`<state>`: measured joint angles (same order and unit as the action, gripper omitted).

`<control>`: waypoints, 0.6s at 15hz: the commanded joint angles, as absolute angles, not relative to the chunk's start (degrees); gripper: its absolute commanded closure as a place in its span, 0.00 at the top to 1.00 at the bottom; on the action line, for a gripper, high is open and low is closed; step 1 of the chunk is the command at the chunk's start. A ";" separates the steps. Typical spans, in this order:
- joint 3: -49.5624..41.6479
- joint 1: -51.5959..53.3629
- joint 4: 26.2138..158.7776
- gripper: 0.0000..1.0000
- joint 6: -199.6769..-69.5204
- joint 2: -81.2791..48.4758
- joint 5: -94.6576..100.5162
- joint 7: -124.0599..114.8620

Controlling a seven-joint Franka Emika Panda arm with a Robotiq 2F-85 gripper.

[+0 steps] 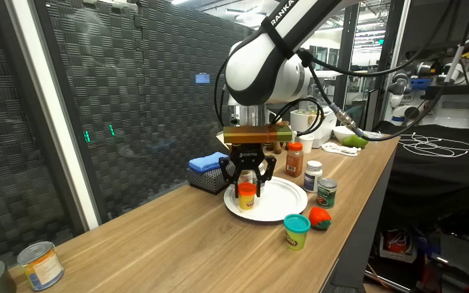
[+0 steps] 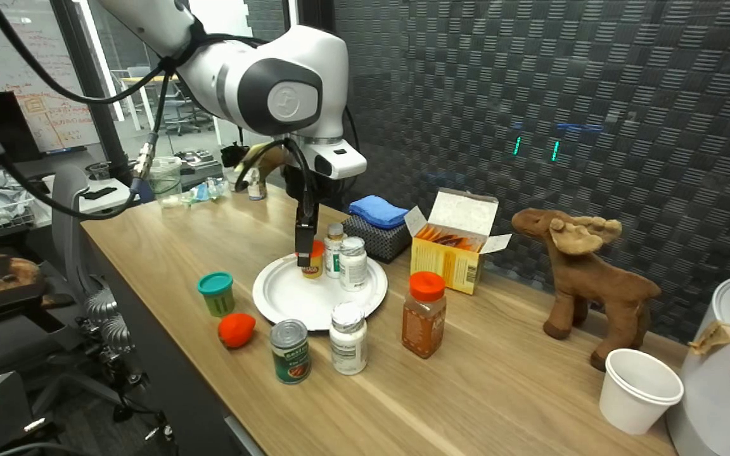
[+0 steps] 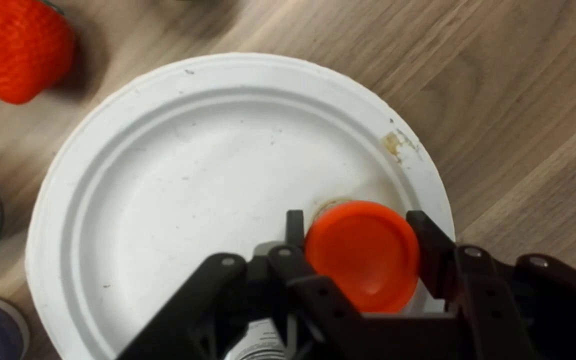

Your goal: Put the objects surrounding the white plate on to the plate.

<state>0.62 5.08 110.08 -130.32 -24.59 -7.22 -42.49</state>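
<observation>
There is one white plate (image 3: 183,175) on the worktop (image 1: 169,244), and three containers are on it or over it. One orange-capped tub (image 1: 246,198) is pinched between the two fingers (image 3: 430,255), with one finger on each side of the cap; I cannot tell surely whether its base rests on the plate. Its long axis is vertical and its cap points up. Near it, one grey-capped bottle (image 2: 334,254) and one white bottle (image 2: 353,271) stand upright on the plate.

Around the plate I count five objects: one teal-lidded tub (image 1: 296,235), one red strawberry (image 1: 318,215), one green can (image 2: 291,359), one pill bottle (image 2: 348,345) and one red-capped bottle (image 2: 423,324). Four of them stand upright, their long axes vertical. The strawberry lies on its side, its green end turned away from the green can.

Near the dark wall (image 2: 454,95) are one yellow carton (image 2: 444,269), one toy moose (image 2: 599,285) and one blue cloth (image 2: 377,211), which lies upon one dark box (image 2: 381,239).
</observation>
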 commanded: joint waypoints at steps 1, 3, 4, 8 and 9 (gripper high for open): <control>0.27 5.46 109.00 0.79 -127.67 -24.15 -7.92 -40.70; 0.53 5.60 111.26 0.80 -129.08 -22.36 -8.11 -39.86; 0.51 5.85 112.70 0.88 -130.37 -21.33 -7.96 -39.83; 0.09 7.95 120.86 1.00 -137.26 -15.40 -5.20 -40.65; -0.05 8.59 123.24 1.00 -139.02 -13.74 -3.84 -41.08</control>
<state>0.70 6.46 114.90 -133.52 -20.69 -6.64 -40.64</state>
